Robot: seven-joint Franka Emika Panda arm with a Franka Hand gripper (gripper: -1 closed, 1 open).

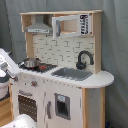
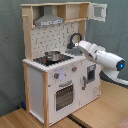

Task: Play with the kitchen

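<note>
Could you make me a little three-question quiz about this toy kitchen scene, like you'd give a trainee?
1. True or false: a metal pot sits on the stovetop of the kitchen.
2. In the second exterior view, the robot arm comes in from which side? A) that exterior view's left B) the second exterior view's right C) from above
3. Fill in: the black faucet stands behind the ____.

Key: 1 true; 2 B; 3 sink.
</note>
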